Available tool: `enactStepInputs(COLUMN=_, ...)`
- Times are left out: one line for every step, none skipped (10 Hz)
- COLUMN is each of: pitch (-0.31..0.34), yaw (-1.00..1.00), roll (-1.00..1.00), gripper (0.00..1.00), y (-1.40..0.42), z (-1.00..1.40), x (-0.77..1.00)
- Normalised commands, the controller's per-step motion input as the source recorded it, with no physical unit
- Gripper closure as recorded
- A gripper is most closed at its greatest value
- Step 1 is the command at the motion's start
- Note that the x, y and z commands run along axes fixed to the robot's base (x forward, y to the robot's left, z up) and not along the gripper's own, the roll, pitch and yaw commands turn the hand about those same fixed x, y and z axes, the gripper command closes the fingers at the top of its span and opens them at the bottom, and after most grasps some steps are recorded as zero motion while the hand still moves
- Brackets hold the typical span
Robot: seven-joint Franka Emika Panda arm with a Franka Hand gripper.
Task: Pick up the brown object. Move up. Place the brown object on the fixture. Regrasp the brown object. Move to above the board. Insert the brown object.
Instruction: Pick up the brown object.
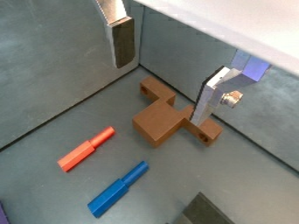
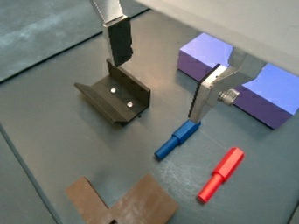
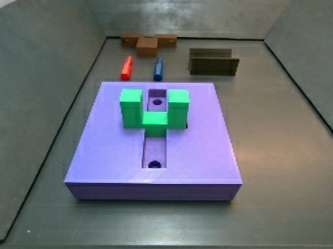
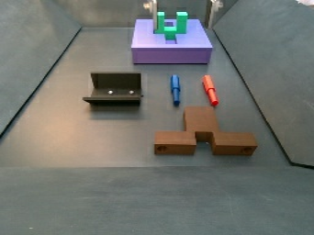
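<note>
Lower centre of a wrist view, brown object (image 1: 163,118) lies untouched; my claw (image 1: 163,66) hangs spread above, so I must descend and grasp.

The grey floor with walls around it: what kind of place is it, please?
Probably a lab test cell for robot assembly. The gripper hangs open above the floor, where the fixture, the purple board and the brown object lie apart.

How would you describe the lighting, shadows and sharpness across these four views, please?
In both side views the light is even and soft, with only a faint shadow beside the board and brown object. In both wrist views the open gripper has slightly blurred fingers, and a pale part of its housing crosses the upper corner.
</note>
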Motion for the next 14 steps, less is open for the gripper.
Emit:
enactStepInputs(pitch=0.000, yaw=0.00, roll=0.00, gripper=0.00, y=0.00, z=-0.03, x=0.00)
enactStepInputs(pitch=-0.016, yaw=-0.04, roll=-0.01, gripper=0.00, y=0.01, z=-0.32, x=0.00)
enactStepInputs(pitch=0.000, yaw=-0.16, roll=0.00, gripper=0.00, y=0.36, z=-0.46, x=0.02)
enactStepInputs(pitch=-0.040, yaw=-0.15, roll=0.01, gripper=0.00, y=0.54, z=-0.64, x=-0.15)
enactStepInputs(pitch=-0.090, yaw=-0.11, roll=0.03, gripper=0.00, y=0.50, z=-0.75, x=-0.33)
enactStepInputs(pitch=-0.096, yaw=-0.09, roll=0.03, gripper=0.00, y=0.45, z=-0.72, x=-0.35)
enactStepInputs(pitch=-0.067, yaw=-0.11, roll=0.00, gripper=0.00, y=0.44, z=-0.60, x=-0.33)
enactStepInputs(pitch=-0.056, yaw=-0.11, roll=0.00, gripper=0.00, y=0.44, z=-0.56, x=-0.32)
enactStepInputs(pitch=-0.044, yaw=-0.12, roll=0.00, gripper=0.00, y=0.42, z=-0.51, x=-0.27)
enactStepInputs(pitch=-0.001, yaw=-0.06, roll=-0.01, gripper=0.00, y=0.21, z=-0.25, x=-0.12)
enactStepInputs(pitch=-0.014, yaw=0.00, roll=-0.05, gripper=0.00, y=0.01, z=-0.02, x=-0.07)
enactStepInputs(pitch=-0.087, yaw=0.00, roll=-0.02, gripper=0.00, y=0.00, z=-0.17, x=-0.24)
enactStepInputs(pitch=-0.107, yaw=-0.19, roll=-0.05, gripper=0.00, y=0.00, z=-0.27, x=-0.27)
enactStepInputs(pitch=-0.074, yaw=-0.21, roll=-0.10, gripper=0.00, y=0.00, z=-0.20, x=-0.16)
